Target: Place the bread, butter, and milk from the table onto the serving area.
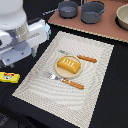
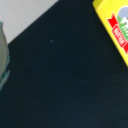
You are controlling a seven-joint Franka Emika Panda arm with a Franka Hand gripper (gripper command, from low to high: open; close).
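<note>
Glossy scored oblong bread on round plate; flat rectangular butter.

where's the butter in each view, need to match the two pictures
Exterior view: the butter lies on the black table near the picture's left edge, just off the placemat, below the arm.
Wrist view: the butter fills the top-right corner, cut off by the frame, its red and white label showing.
Shared landmark: the cream placemat's edge against the black table, beside the butter in both views.
</note>
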